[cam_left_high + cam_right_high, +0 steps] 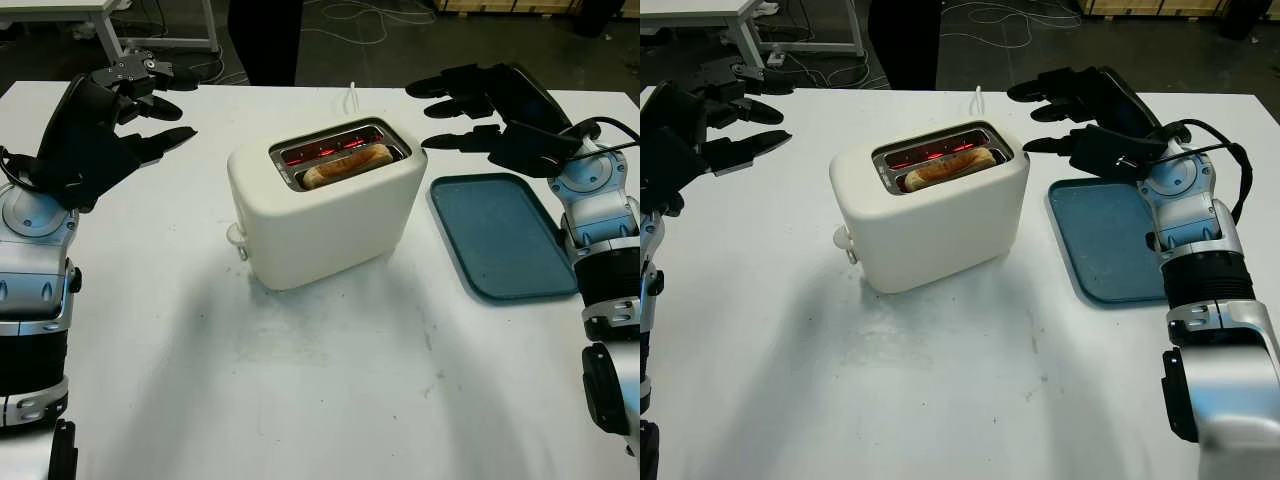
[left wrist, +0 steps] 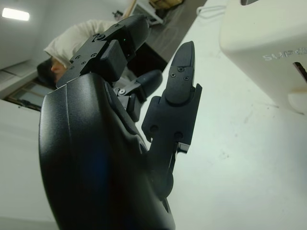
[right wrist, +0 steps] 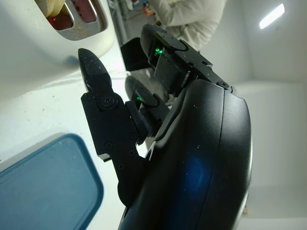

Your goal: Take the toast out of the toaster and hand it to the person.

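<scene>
The toast (image 1: 347, 165) sits in the front slot of the toaster (image 1: 325, 205), its browned top edge level with the slot's rim and the rest sunk out of sight. The slot behind it glows red inside. The toaster is a cream box standing near the middle of the white table (image 1: 300, 400), turned a little so one corner faces the robot; a round knob (image 1: 237, 238) sticks out low on its left end. A white cord (image 1: 352, 98) runs off from behind it toward the far edge of the table.

Just to the right of the toaster, not touching it, lies a blue tray (image 1: 505, 235) with nothing on it. Its near right corner is hidden behind the right arm.

The right hand (image 1: 1080, 115) hangs above the far end of the tray, open and holding nothing, its fingers pointing toward the toaster's top. The left hand (image 1: 130, 110) is raised on the other side, well apart from the toaster, open and holding nothing too.

Beyond the table's far edge stands a person (image 1: 265, 40) in dark clothing, cut off by the top of the frame. In the wrist views a person in a light top (image 3: 192, 12) shows past the fingers, partly hidden. Cables (image 1: 350, 15) lie on the dark floor behind.
</scene>
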Available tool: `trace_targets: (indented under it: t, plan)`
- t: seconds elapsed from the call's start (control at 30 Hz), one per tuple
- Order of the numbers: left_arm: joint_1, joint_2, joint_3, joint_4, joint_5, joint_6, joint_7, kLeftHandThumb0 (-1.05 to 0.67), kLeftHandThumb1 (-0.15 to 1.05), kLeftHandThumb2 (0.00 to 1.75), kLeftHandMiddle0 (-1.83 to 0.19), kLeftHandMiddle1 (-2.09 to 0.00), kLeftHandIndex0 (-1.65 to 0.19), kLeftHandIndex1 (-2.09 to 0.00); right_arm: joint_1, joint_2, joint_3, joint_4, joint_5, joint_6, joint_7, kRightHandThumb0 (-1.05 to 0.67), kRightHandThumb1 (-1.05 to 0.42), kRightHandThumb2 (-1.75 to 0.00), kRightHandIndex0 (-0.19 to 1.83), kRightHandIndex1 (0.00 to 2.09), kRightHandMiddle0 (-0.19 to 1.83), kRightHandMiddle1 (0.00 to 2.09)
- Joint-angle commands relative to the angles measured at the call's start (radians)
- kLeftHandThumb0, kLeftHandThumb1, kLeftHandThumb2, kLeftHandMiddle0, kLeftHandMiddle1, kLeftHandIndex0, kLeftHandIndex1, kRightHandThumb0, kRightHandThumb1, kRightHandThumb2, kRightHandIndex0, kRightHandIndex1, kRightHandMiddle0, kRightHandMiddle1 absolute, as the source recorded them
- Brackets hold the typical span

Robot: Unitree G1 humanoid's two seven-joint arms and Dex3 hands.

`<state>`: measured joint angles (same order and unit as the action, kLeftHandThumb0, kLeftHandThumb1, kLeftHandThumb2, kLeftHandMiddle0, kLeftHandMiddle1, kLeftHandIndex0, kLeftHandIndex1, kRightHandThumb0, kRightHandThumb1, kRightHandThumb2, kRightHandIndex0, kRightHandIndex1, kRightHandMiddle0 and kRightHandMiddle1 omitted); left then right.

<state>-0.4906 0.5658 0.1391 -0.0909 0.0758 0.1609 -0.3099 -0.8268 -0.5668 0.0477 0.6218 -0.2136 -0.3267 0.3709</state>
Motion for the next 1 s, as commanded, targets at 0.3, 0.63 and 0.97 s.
trace_targets:
  t: [0.3,0.63,0.97]
  plan:
    - [0.001,0.005,0.008,-0.007,-0.004,-0.001,0.0,-0.26,0.9,0.12,-0.33,-0.96,-0.44,-0.59,-0.01,0.0,0.002,-0.004,-0.002,-0.006,-0.009,-0.32,-0.78,0.0,0.86,0.01,0.76,0.0]
    - [0.001,0.012,0.005,0.004,0.004,-0.032,-0.001,-0.26,0.9,0.12,-0.35,-0.96,-0.44,-0.6,-0.011,-0.001,0.003,0.004,-0.005,-0.022,-0.014,-0.31,-0.77,0.0,0.87,0.01,0.77,0.01]
    - [0.002,0.006,0.006,-0.003,0.001,-0.015,0.002,-0.26,0.9,0.11,-0.34,-0.96,-0.43,-0.6,-0.011,-0.001,0.003,0.002,-0.003,-0.015,-0.009,-0.34,-0.77,0.0,0.87,0.01,0.77,0.0]
